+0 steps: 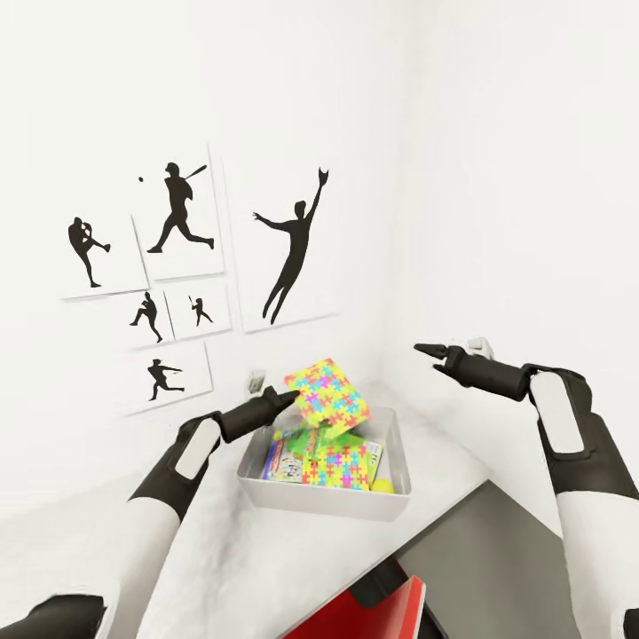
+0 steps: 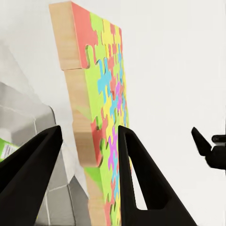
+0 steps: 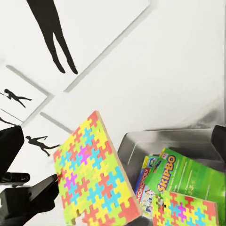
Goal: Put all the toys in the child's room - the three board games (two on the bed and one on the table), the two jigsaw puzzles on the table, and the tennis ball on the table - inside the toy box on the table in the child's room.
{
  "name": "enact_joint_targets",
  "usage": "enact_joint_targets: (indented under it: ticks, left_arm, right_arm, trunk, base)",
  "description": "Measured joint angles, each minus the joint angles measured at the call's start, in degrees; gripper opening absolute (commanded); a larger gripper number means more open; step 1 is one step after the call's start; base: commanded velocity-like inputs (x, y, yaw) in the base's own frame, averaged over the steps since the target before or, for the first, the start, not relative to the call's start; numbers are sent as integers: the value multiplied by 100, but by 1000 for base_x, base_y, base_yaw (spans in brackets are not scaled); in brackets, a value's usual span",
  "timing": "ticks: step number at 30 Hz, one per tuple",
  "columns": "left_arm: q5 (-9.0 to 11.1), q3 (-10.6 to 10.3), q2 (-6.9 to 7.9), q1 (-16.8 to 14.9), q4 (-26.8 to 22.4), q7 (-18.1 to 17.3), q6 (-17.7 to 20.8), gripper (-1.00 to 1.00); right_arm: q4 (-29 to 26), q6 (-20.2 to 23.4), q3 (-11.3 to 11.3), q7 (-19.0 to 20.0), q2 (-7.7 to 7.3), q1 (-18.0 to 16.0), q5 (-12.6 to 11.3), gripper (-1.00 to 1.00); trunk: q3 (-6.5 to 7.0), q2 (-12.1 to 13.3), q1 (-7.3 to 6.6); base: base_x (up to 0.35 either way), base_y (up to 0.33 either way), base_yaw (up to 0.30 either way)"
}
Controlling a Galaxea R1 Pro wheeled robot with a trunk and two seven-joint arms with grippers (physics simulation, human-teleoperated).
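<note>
A jigsaw puzzle of bright interlocking pieces hangs tilted above the toy box on the pale table. My left gripper is shut on its near edge, one finger on each face. In the box lie a second jigsaw puzzle, board games with a green Skip-Bo box and a Monopoly box, and the yellow tennis ball. My right gripper hovers open to the right of the box, holding nothing. The bed is out of view.
The table stands in a white corner; baseball silhouette posters cover the left wall. A lower dark grey desk section joins at the right. A red object sits below the table's front edge.
</note>
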Motion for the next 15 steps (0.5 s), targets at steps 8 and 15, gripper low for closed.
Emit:
enact_joint_targets:
  ticks: [8,15]
  left_arm:
    - [14,0,-370,5,858,467,-896,-100]
    - [17,7,-516,14,1199,488,-1503,-100]
  right_arm:
    - [-397,-1,-263,-17,-6,284,-25,100]
    - [-404,-1,-272,-44,-6,310,-37,100]
  trunk:
    - [0,1,0]
    - [0,1,0]
  base:
    - [0,0,0]
    - [0,0,0]
